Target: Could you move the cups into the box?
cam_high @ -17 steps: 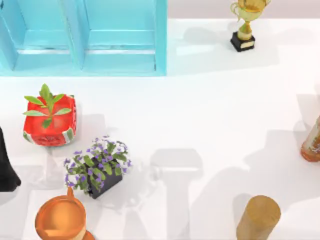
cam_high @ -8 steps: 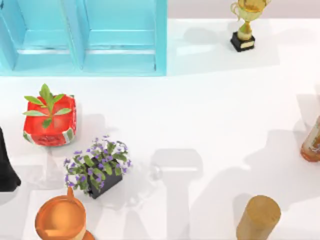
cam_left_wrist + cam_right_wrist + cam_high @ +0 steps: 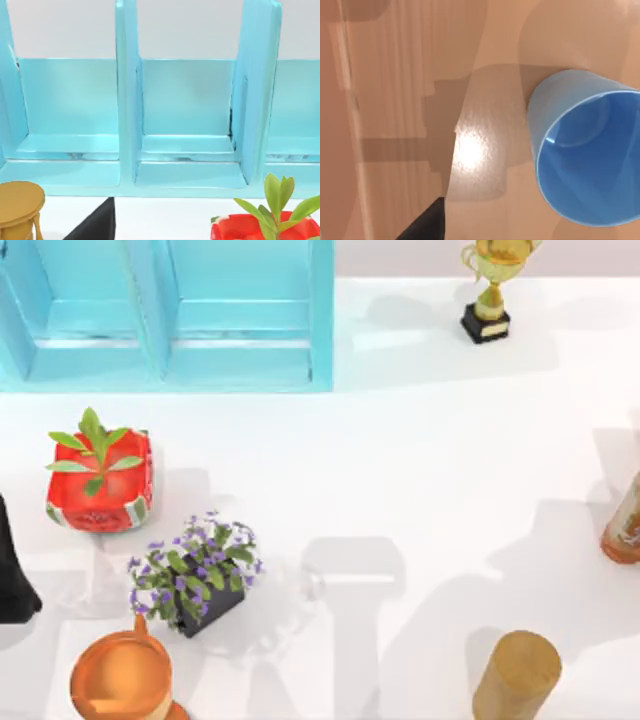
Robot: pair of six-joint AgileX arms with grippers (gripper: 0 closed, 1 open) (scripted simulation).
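Observation:
The blue cup (image 3: 587,160) appears in the right wrist view, its open mouth turned towards the camera, over a tan wood-grained surface. A dark part of my right gripper (image 3: 422,225) shows at the picture's edge, apart from the cup. The turquoise box (image 3: 322,320) stands at the table's back left, with tall walls and a dividing wall (image 3: 155,310). The left wrist view faces the box (image 3: 127,100) head-on and shows its bare compartments. A black wedge, perhaps my left gripper (image 3: 95,225), sits low in that view.
In front of the box stand a red planter (image 3: 100,485), a purple-flowered plant in a black pot (image 3: 195,575) and an orange jug (image 3: 120,675). A gold trophy (image 3: 490,290) is back right, a wooden cylinder (image 3: 517,675) front right, a brown bottle (image 3: 625,525) at the right edge. A black shape (image 3: 12,570) sits at the left edge.

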